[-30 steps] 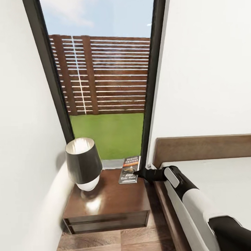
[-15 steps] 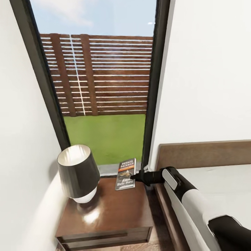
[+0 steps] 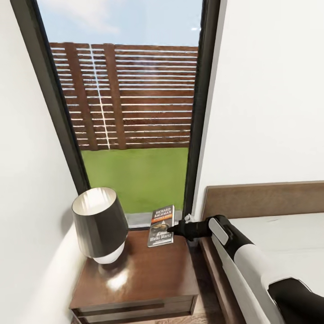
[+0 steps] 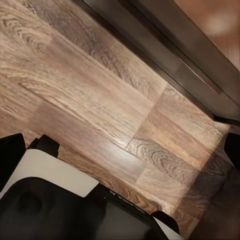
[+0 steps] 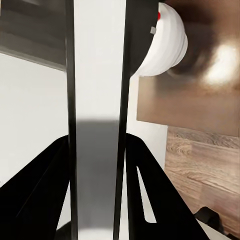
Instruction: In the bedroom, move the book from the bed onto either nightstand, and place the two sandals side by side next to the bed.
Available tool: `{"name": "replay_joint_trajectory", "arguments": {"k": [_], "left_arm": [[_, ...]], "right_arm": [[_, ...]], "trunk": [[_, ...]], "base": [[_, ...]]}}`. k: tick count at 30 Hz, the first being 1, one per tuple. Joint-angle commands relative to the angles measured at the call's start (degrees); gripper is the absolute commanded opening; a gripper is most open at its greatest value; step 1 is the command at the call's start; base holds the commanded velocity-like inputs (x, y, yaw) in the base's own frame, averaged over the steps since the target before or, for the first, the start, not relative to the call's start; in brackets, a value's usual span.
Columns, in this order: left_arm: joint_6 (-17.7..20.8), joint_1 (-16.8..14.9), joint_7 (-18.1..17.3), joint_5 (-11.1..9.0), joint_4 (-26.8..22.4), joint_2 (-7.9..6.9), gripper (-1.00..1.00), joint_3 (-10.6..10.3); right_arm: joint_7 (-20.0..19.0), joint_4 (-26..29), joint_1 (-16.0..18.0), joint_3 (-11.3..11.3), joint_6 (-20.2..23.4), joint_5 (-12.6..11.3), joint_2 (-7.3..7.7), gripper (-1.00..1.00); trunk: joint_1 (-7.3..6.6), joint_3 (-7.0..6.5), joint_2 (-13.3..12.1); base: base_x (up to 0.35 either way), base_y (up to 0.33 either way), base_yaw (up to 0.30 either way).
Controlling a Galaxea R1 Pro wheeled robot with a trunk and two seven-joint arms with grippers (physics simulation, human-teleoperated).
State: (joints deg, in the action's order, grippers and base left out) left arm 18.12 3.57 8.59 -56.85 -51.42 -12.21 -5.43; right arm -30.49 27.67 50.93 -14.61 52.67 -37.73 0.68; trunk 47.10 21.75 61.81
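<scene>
The book (image 3: 161,219), dark with white "RICHARD BACHMAN" lettering and an orange band, is tilted up over the back right corner of the nightstand (image 3: 144,274). My right gripper (image 3: 173,230) is shut on its right edge. I cannot tell whether its lower edge touches the wood. In the right wrist view the book (image 5: 95,150) runs edge-on as a pale strip between my black fingers (image 5: 150,190). The bed (image 3: 288,243) with its brown headboard (image 3: 265,200) lies to the right. Dark fingertips (image 4: 10,155) of my left gripper stand far apart over the plank floor (image 4: 100,100).
A lamp (image 3: 100,222) with a dark shade and white base stands on the nightstand's left half. The tall black-framed window (image 3: 135,112) is behind it, with white walls close on both sides. A dark wooden edge (image 4: 190,60) borders the floor by my base (image 4: 50,200).
The head camera has shifted, so the nightstand and lamp sit lower and further left. My right gripper still holds the book, now a little further over the nightstand's top.
</scene>
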Motion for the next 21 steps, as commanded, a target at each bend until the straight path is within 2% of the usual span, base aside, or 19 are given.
{"name": "replay_joint_trajectory", "arguments": {"k": [1, 9, 15, 21], "left_arm": [[0.5, 0.1, 0.5, -0.8, -0.2, -0.24, 1.0, 0.1], [0.8, 0.1, 0.4, -1.1, -0.3, -0.44, 1.0, 0.3], [2.5, 0.1, 0.2, -1.3, -0.3, -0.62, 1.0, 0.5], [4.1, 0.2, -0.9, -2.6, -0.3, -0.9, 1.0, 0.7]], "right_arm": [[-0.4, 0.1, 0.0, -0.2, 0.0, 0.1, -0.02, -1.0], [-0.4, 0.2, 0.0, -0.3, 0.0, 0.2, -0.11, -1.0], [-0.5, 0.2, 0.0, -0.3, -0.1, 0.1, -0.2, -1.0], [-0.6, 0.2, 0.0, -0.4, -0.1, 0.1, -0.22, -1.0]], "trunk": [[0.23, 0.24, 0.5], [1.99, 1.68, 3.7], [3.31, 2.75, 6.1], [4.63, 3.83, 8.5]], "base": [[0.002, 0.0, -0.147], [0.001, 0.0, -0.155], [0.0, 0.0, -0.054], [0.0, 0.0, -0.012]]}}
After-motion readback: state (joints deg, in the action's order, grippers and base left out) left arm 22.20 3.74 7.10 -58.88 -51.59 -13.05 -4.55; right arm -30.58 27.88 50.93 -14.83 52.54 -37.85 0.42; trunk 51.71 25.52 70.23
